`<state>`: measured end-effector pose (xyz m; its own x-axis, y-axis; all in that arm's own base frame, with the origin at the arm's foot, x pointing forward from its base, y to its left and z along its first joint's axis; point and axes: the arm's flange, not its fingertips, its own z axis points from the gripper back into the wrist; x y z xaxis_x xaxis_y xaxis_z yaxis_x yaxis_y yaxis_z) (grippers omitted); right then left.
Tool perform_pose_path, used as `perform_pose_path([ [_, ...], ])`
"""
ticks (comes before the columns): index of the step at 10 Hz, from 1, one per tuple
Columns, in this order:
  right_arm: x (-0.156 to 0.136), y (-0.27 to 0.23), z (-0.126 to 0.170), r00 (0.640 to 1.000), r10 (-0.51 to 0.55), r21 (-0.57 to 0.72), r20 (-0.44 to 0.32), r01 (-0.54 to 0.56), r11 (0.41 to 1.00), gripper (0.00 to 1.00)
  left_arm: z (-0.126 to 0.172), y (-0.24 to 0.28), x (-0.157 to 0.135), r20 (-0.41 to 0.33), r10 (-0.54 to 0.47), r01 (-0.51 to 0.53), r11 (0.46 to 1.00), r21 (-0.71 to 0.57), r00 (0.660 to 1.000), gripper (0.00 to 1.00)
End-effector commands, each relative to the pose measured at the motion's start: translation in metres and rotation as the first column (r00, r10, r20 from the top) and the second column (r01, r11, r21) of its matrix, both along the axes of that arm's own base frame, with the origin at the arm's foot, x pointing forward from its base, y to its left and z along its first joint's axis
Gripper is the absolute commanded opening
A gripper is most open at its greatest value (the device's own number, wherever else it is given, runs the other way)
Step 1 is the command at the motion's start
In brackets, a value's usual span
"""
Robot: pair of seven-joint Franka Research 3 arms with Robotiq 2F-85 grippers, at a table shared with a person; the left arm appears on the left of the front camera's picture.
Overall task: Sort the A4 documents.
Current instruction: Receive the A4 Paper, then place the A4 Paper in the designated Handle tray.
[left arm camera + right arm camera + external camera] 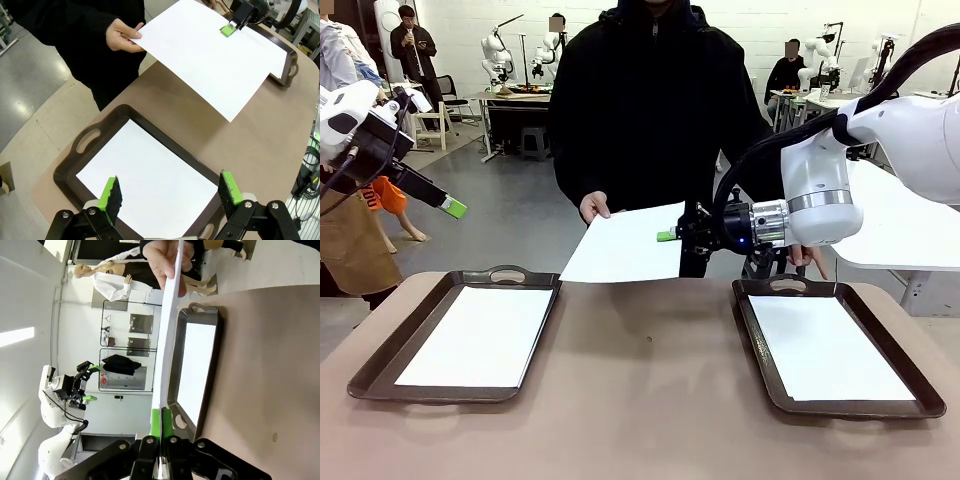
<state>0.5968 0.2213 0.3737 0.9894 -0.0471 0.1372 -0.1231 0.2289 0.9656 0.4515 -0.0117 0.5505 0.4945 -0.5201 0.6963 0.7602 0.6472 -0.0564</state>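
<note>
Nearest, two dark trays (pixel 460 340) on the counter (pixel 650 400) each hold an A4 sheet (pixel 480 335); beyond, the right hand (pixel 667 236) is clenched on another sheet (pixel 625 245) held by the person's hand (pixel 594 207); the left hand (pixel 170 192) is released, raised over the left tray.

Both arms are glossy white with rounded shells; the right arm (pixel 880 150) carries a silver ring at the wrist and thick black cables looping over it. Each gripper is black with bright green pads: the left gripper (pixel 170 197) shows small silver screws at its finger joints, the right gripper (pixel 672 236) a green tip. The person (pixel 655 100) wears a black zipped jacket with long sleeves.
</note>
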Motion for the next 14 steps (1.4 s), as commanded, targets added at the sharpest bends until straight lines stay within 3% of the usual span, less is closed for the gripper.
perform_pose_path([
  [1,0.011,-0.001,0.013,0.996,0.090,-0.002,-0.009,-0.090,0.996,0.00,0.000,0.000,0.000,0.004,-0.004,0.004,1.000,0.000,1.000,1.00],
  [2,0.000,0.000,0.000,1.000,0.000,0.000,0.000,0.000,1.000,0.00,0.000,0.000,0.000,0.004,-0.004,0.004,1.000,0.000,1.000,1.00],
  [14,0.000,0.000,0.000,1.000,0.000,0.000,0.000,0.000,1.000,0.00,0.000,0.000,0.000,0.004,-0.004,0.004,1.000,0.000,1.000,1.00],
])
